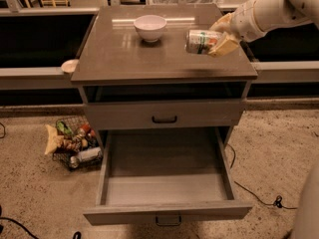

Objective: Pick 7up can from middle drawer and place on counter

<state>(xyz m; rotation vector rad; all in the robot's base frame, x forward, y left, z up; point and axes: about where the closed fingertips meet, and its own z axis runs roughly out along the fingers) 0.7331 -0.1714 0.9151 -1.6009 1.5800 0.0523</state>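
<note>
1. A white robot arm (271,9) reaches in from the upper right. Its yellowish two-finger hand (219,40) is over the far right part of the large glossy grey-brown square surface (149,59) that tops the grey cabinet.
2. The hand's fingers are closed around the right end of the small silver-white 7up can (199,41) with a green label. They hold it on its side, its length running left to right.
3. The 7up can is above the surface, to the right of the white round bowl (150,27) and well apart from it. It looks lifted off the surface, though I cannot tell this for certain.
4. The bowl stands upright on the far middle of the surface.
5. Below the surface, a flat grey drawer front (129,116) with a black bar handle (164,119) is shut.
6. Under that, the wide grey middle drawer (167,183) is pulled out towards the near side. It shows a flat grey floor, low side walls and a front panel with a small dark handle.
7. On the speckled floor to the left of the cabinet sits a wire basket (62,159) of mixed packets. A plain silver can (85,156) lies at its near edge.
8. A dark cable (259,198) trails on the floor to the right of the middle drawer.
</note>
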